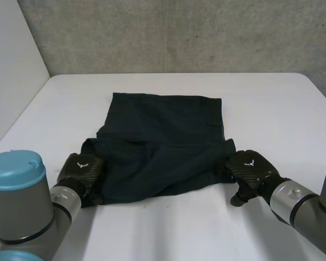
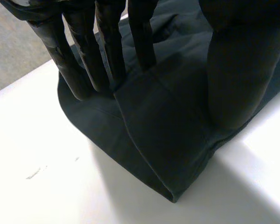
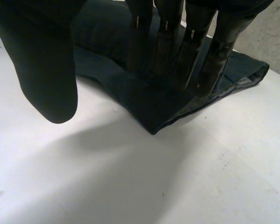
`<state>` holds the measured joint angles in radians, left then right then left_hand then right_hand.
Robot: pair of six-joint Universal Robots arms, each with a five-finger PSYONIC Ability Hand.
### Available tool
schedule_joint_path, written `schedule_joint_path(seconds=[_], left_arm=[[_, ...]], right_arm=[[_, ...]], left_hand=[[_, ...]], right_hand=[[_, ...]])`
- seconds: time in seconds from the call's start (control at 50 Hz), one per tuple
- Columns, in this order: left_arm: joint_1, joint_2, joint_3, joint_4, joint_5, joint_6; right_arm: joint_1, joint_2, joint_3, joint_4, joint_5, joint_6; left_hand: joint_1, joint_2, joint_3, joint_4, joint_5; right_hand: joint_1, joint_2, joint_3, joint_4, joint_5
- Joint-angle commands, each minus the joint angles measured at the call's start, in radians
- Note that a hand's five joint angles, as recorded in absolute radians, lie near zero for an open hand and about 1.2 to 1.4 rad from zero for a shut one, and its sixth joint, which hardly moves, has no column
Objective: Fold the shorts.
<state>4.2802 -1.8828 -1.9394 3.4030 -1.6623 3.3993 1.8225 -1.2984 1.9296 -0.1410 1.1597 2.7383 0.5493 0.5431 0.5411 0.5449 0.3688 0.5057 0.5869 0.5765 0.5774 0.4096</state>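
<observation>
The dark shorts (image 1: 163, 144) lie spread out in the middle of the white table (image 1: 261, 109). Their straight far edge points to the table's far edge. The near part is bumpy, with soft folds.

The left hand (image 1: 80, 169) is on the near left corner of the shorts. In the left wrist view its fingers (image 2: 86, 65) are straight and their tips push down on the cloth (image 2: 168, 140). Its thumb (image 2: 238, 79) rests on top of the cloth too, close to the cloth's edge. The hand grips nothing.

The right hand (image 1: 249, 168) is on the near right corner of the shorts. In the right wrist view its fingers (image 3: 186, 60) are straight and press on the corner (image 3: 154, 107). Its thumb (image 3: 46, 70) hangs to the side over the bare table (image 3: 130, 177), off the cloth. This hand grips nothing either.

Both grey arms come in from the table's near edge. The left one has a light-blue cap (image 1: 15, 168).

A small grey mark (image 2: 35, 173) is on the table near the left corner of the shorts. Nothing lies on top of the shorts but the two hands.

Behind the table's far edge stands a grey wall (image 1: 179, 32). A white wall (image 1: 11, 65) stands along the left edge.
</observation>
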Motion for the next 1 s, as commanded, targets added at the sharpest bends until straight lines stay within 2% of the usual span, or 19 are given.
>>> schedule_joint_path(seconds=[0.02,0.12,0.24,0.4,0.54,0.58,0.62,0.64,0.66,0.74,0.84,0.92,1.0], left_arm=[[0.003,-0.058,0.020,-0.021,0.012,0.041],[0.018,-0.056,0.034,-0.021,0.010,0.051],[0.038,-0.047,0.066,-0.017,0.010,0.052],[0.064,-0.048,0.088,-0.021,0.015,0.051],[0.066,-0.056,0.086,-0.016,0.016,0.049],[0.066,-0.056,0.086,-0.014,0.016,0.049],[0.064,-0.056,0.086,-0.014,0.018,0.049],[0.064,-0.055,0.086,-0.014,0.018,0.049],[0.064,-0.055,0.086,-0.014,0.018,0.049],[0.062,-0.047,0.083,-0.017,0.018,0.049],[0.055,-0.013,0.074,-0.033,0.019,0.054],[0.047,0.048,0.043,-0.077,0.019,0.063],[0.032,0.132,0.014,-0.166,0.019,0.094]], right_arm=[[0.017,0.016,0.003,-0.066,0.003,0.001],[0.035,0.054,-0.017,-0.114,0.006,0.001],[0.069,0.131,-0.095,-0.141,0.031,0.004],[0.101,0.231,-0.190,-0.157,0.112,-0.011],[0.112,0.300,-0.242,-0.166,0.130,-0.051],[0.115,0.317,-0.256,-0.167,0.138,-0.064],[0.118,0.324,-0.265,-0.169,0.146,-0.069],[0.120,0.326,-0.273,-0.172,0.152,-0.072],[0.121,0.324,-0.276,-0.173,0.155,-0.072],[0.124,0.294,-0.276,-0.170,0.164,-0.072],[0.124,0.186,-0.256,-0.152,0.166,-0.066],[0.120,0.114,-0.233,-0.060,0.156,-0.078],[0.124,0.067,-0.244,0.154,0.149,-0.126]], left_hand=[[0.629,0.635,0.637,0.633,0.635],[0.827,0.833,0.835,0.831,0.833],[0.827,0.833,0.835,0.831,0.833],[0.821,0.827,0.829,0.825,0.827],[0.795,0.801,0.803,0.799,0.801],[0.789,0.795,0.797,0.793,0.795],[0.786,0.792,0.794,0.790,0.792],[0.786,0.792,0.794,0.790,0.792],[0.786,0.792,0.794,0.790,0.792],[0.789,0.795,0.797,0.793,0.795],[0.815,0.821,0.823,0.819,0.821],[0.821,0.827,0.829,0.825,0.827],[0.821,0.827,0.829,0.825,0.827]], right_hand=[[-0.006,-0.088,-0.077,-0.078,-0.085],[-0.021,-0.103,-0.092,-0.093,-0.100],[-0.013,-0.094,-0.083,-0.084,-0.091],[0.005,-0.076,-0.066,-0.067,-0.073],[0.096,0.015,0.025,0.024,0.017],[0.201,0.120,0.130,0.129,0.123],[0.409,0.328,0.338,0.337,0.331],[0.736,0.654,0.665,0.664,0.657],[0.889,0.808,0.818,0.817,0.811],[0.891,0.809,0.820,0.819,0.812],[0.891,0.809,0.820,0.819,0.812],[0.891,0.809,0.820,0.819,0.812],[0.891,0.809,0.820,0.819,0.812]])
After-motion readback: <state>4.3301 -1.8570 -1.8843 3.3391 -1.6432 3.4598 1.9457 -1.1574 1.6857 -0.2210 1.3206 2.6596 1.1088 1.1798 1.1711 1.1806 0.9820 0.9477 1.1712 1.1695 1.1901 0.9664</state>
